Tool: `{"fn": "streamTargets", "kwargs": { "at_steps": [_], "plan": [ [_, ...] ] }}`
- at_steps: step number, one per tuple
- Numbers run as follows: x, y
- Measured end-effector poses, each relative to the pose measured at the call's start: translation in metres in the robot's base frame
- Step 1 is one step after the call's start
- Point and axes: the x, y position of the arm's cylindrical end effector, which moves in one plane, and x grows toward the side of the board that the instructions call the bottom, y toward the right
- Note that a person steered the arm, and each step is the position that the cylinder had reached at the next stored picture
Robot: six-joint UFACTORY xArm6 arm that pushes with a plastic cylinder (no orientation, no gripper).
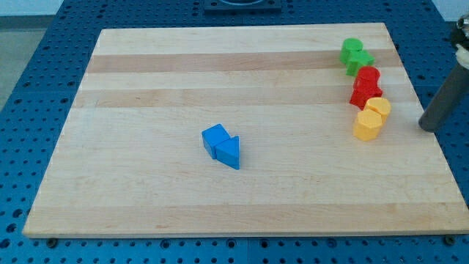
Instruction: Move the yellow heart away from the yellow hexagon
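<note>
Two yellow blocks sit touching near the board's right edge. The upper one looks like the yellow heart [378,108]; the lower one looks like the yellow hexagon [367,125]. My tip [427,127] is at the end of the dark rod that slants in from the view's right. It rests at the board's right edge, to the right of both yellow blocks and clear of them.
Two red blocks [366,86] stand touching just above the yellow heart, with two green blocks [355,54] above them in the same column. Two blue blocks [222,145] lie touching near the middle of the wooden board [146,88].
</note>
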Motion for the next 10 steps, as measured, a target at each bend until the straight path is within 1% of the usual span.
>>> {"fn": "streamTargets", "kwargs": {
  "at_steps": [2, 4, 7, 8, 10],
  "plan": [
    [0.000, -0.054],
    [-0.006, -0.057],
    [-0.032, -0.060],
    [-0.032, -0.081],
    [-0.032, -0.166]
  ]
}}
